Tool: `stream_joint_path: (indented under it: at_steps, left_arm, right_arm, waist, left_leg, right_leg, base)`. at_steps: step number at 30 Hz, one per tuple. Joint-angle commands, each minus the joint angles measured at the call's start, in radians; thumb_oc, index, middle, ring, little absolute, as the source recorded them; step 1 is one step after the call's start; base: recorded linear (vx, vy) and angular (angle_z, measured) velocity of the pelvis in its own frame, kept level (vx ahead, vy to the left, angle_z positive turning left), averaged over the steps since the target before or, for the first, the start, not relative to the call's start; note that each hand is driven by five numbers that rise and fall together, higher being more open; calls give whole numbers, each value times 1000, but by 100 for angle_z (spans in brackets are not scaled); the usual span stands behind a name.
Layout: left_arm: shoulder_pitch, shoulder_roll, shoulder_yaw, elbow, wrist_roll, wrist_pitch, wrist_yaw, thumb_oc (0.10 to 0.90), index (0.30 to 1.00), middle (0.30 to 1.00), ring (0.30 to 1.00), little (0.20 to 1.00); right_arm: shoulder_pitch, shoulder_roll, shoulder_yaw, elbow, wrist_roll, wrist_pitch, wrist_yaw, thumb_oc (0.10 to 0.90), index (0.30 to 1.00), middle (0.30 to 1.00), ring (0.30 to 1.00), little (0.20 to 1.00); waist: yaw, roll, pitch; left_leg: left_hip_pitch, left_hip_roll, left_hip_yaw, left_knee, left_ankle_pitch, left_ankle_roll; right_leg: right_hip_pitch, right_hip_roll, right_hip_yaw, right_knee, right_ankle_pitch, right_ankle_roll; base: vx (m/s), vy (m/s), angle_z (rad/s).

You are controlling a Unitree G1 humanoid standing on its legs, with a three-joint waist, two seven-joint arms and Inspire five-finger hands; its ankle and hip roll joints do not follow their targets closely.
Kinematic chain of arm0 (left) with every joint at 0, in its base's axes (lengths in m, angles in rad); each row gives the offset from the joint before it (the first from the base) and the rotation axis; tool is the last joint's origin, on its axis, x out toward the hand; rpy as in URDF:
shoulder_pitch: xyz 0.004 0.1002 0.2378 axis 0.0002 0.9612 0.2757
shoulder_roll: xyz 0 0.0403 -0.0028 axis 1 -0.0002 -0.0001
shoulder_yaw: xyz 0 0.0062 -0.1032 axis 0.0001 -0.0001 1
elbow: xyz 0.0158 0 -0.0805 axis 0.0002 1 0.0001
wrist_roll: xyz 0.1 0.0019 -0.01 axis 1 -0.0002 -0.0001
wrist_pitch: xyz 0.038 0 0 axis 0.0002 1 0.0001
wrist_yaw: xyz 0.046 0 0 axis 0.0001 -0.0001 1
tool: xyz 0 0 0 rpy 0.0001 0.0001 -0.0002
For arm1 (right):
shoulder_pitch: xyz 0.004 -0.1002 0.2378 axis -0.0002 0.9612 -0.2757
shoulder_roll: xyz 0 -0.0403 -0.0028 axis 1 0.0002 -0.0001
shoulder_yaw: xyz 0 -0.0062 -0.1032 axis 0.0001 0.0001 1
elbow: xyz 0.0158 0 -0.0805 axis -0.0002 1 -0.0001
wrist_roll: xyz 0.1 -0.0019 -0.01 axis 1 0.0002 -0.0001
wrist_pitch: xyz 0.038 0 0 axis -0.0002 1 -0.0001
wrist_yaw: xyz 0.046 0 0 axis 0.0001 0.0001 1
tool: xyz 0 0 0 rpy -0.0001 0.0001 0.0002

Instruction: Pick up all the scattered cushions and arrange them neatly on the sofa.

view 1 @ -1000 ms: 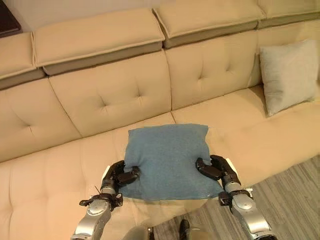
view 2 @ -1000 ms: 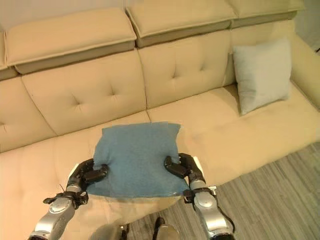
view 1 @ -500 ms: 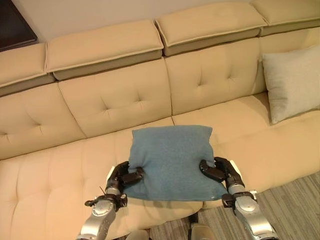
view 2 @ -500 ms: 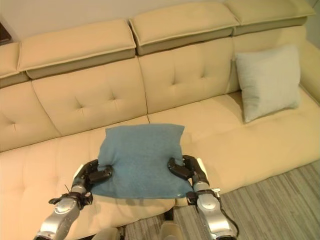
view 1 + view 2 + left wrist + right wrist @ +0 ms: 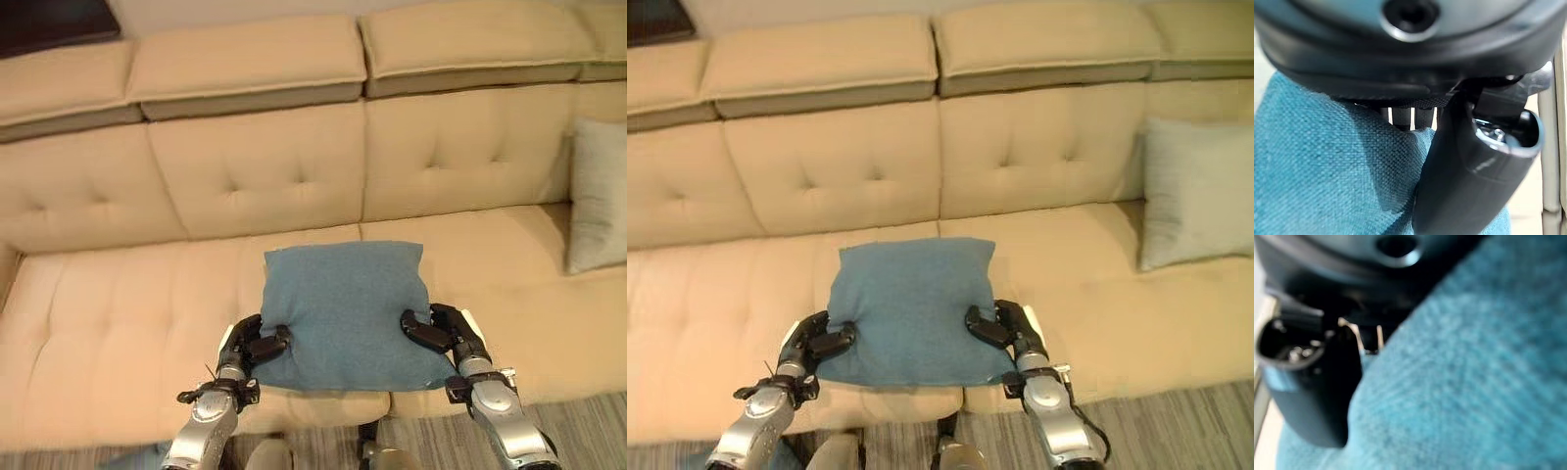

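The blue cushion [image 5: 345, 313] is held flat over the near edge of the sofa [image 5: 118, 323] seat, roughly in front of the seam between the two middle back panels. The left hand [image 5: 247, 347] grips its left edge and the right hand [image 5: 438, 332] its right edge; in both wrist views thumb and fingers are closed on the blue fabric. Against the earlier frames the grip and the cushion's place between the hands are unchanged. The whole view has swung leftward, so the camera has moved and not the furniture. The judgement is that the robot is carrying the cushion along the sofa to choose a spot; it is not yet set against the backrest.

The pale cushion [image 5: 1195, 191], leaning on the backrest at far right, is cut off by the frame edge in the left eye view. Whether the blue cushion's underside touches the seat cannot be told. The fingers beneath it are hidden.
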Motion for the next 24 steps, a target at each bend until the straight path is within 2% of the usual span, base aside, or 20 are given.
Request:
stream_joint_path:
  at_steps: [1, 7, 13, 19, 20, 24]
  left_arm:
    - [-146, -1, -25, -194, -1, -164, -46, 400, 300, 300, 300, 300]
    - [-188, 13, -42, -181, 27, -166, -22, 400, 300, 300, 300, 300]
    - [-293, 33, -63, -127, 112, -182, 49, 400, 300, 300, 300, 300]
    - [-542, 55, -82, -115, 134, -243, 180, 400, 300, 300, 300, 300]
    - [-544, 56, -82, -114, 134, -243, 181, 400, 300, 300, 300, 300]
    - [-708, 87, -59, -214, 190, -308, 280, 400, 300, 300, 300, 300]
  right_arm:
    - [-106, 22, 6, -143, 7, -159, -28, 400, 300, 300, 300, 300]
    - [-152, 38, 16, -108, -23, -167, -79, 400, 300, 300, 300, 300]
    - [-240, 55, 42, -81, -43, -182, -145, 400, 300, 300, 300, 300]
    - [-501, 45, 92, -38, -48, -206, -260, 400, 300, 300, 300, 300]
    - [-504, 45, 92, -36, -48, -206, -260, 400, 300, 300, 300, 300]
    - [-658, -20, 91, -69, -101, -229, -330, 400, 300, 300, 300, 300]
  waist:
    - [-14, -101, -80]
    - [-25, -91, -112]
    - [-33, -70, -103]
    - [-16, -55, -71]
    - [-16, -55, -72]
    - [-5, -61, -67]
  left_leg:
    - [32, -88, 80, 60, -160, 30]
    - [55, -103, 103, -42, -137, 44]
    - [24, -115, 115, -68, -130, 58]
    - [-60, -125, 110, -59, -114, 66]
    - [-64, -125, 110, -59, -110, 66]
    - [-82, -130, 98, -56, -108, 61]
  right_leg:
    - [-3, -43, 29, 31, -153, 30]
    - [-29, -32, 72, 4, -130, 43]
    - [-104, -36, 115, 32, -124, 44]
    - [-216, -52, 138, 87, -118, 43]
    - [-220, -52, 138, 86, -115, 43]
    - [-237, -58, 136, 95, -120, 45]
  base:
    - [121, 24, 23]
    - [69, 41, -19]
    - [8, 59, -13]
    - [-60, 42, -13]
    - [3, 9, -7]
    - [37, -3, -1]
